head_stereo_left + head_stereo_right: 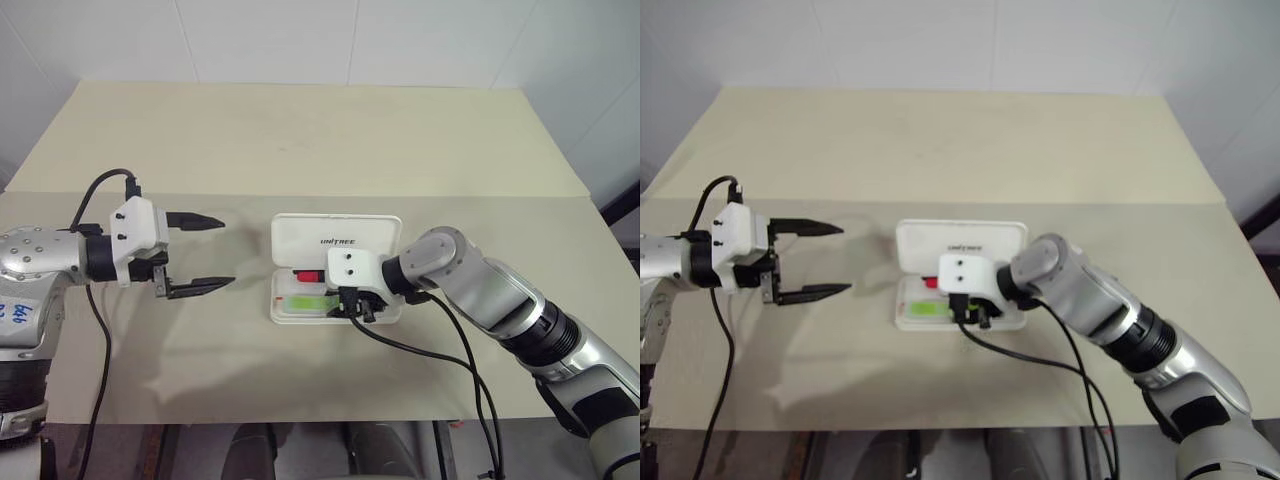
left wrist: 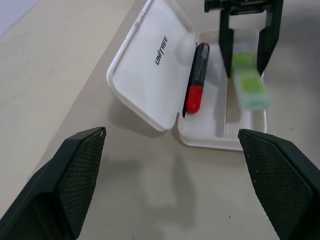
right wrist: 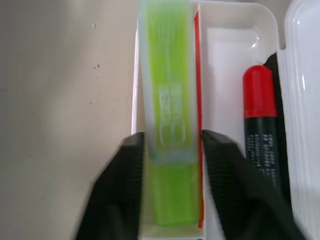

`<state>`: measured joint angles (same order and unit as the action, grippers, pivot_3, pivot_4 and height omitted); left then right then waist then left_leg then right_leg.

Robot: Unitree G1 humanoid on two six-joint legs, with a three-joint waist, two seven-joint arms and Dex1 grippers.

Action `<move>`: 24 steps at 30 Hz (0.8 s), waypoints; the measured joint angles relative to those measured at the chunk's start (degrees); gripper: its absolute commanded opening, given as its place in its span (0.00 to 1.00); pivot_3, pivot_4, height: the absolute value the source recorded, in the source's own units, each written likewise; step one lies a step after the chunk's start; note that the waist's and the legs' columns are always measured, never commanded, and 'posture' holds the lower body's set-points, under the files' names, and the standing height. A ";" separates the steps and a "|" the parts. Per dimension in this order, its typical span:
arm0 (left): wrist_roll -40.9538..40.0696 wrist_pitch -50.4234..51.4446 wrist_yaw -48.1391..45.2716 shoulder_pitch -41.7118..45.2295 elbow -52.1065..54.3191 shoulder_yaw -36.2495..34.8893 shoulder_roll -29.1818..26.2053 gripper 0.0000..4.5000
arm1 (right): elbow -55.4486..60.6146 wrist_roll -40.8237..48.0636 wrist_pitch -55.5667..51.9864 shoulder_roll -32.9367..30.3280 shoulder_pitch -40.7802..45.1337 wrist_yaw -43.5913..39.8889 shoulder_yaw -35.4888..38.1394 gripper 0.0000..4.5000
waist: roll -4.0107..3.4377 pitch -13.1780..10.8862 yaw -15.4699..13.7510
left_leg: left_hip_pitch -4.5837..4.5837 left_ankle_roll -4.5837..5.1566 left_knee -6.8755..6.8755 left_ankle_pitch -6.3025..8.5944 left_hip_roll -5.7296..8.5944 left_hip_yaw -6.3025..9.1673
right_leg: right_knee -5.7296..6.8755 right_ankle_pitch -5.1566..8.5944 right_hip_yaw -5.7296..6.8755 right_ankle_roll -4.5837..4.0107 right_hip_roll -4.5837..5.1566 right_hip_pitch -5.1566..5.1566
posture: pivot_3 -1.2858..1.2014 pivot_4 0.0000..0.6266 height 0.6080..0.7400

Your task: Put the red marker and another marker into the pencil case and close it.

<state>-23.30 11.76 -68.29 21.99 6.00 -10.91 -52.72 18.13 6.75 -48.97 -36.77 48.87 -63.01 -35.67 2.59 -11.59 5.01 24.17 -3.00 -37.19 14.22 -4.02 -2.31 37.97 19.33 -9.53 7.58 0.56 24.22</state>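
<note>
The white pencil case (image 1: 335,236) lies open mid-table, its lid laid back. The red marker (image 2: 195,80) rests in the case's back compartment, next to the hinge. My right gripper (image 1: 358,312) hangs over the front compartment with its fingers (image 3: 130,170) open. The light green highlighter (image 3: 167,110) sits lengthwise between them, blurred, with a thin gap on one side. My left gripper (image 1: 226,252) is wide open and empty, hovering left of the case and pointing at it.
The tan table (image 1: 300,140) stretches far behind the case and to both sides. Black cables (image 1: 430,350) trail from my right wrist over the table's front edge.
</note>
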 measured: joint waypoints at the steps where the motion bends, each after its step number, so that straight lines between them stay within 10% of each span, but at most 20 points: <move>1: 0.00 -0.03 0.00 0.18 0.00 0.02 0.01 1.00 | 0.00 -0.05 0.04 0.00 0.02 0.01 0.02 0.68 | 0.00 0.00 0.03 | 0.00 0.00 0.01 0.00 0.00 0.00 | 0.00 0.00 0.00 0.00 0.00 0.00 | 0.52 0.24 1.00; 10: 0.16 -0.75 0.00 0.31 -0.32 0.50 0.20 1.00 | -0.56 0.61 0.00 0.23 0.21 0.28 3.36 0.75 | 0.00 0.00 -0.07 | 0.01 0.00 0.02 0.00 0.00 0.00 | -0.01 0.00 0.00 0.00 0.00 0.00 | 0.52 0.24 1.00; 17: 0.08 -0.85 -0.02 2.96 -0.55 1.97 1.32 1.00 | 0.92 6.46 -7.29 -5.94 -3.09 0.20 14.89 0.99 | 0.00 0.00 -0.53 | 0.02 0.00 0.02 0.00 0.02 0.02 | -0.06 0.00 0.01 0.00 0.02 -0.03 | 0.52 0.24 1.00; 24: -0.29 0.31 -0.27 8.65 -0.98 5.75 5.19 1.00 | 7.81 13.47 -22.32 -14.13 -12.57 4.11 30.40 0.99 | 0.01 0.01 -0.39 | 0.00 0.02 0.01 -0.01 0.06 0.02 | -0.08 -0.02 -0.02 0.05 0.01 -0.07 | 0.52 0.24 1.00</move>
<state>-23.58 12.07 -68.55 30.63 5.02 -5.16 -47.52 25.93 20.22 -71.28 -50.90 36.30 -58.90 -5.27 2.60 -11.59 4.62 24.17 -2.97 -37.18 14.21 -3.95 -2.28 37.89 19.31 -9.55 7.63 0.57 24.15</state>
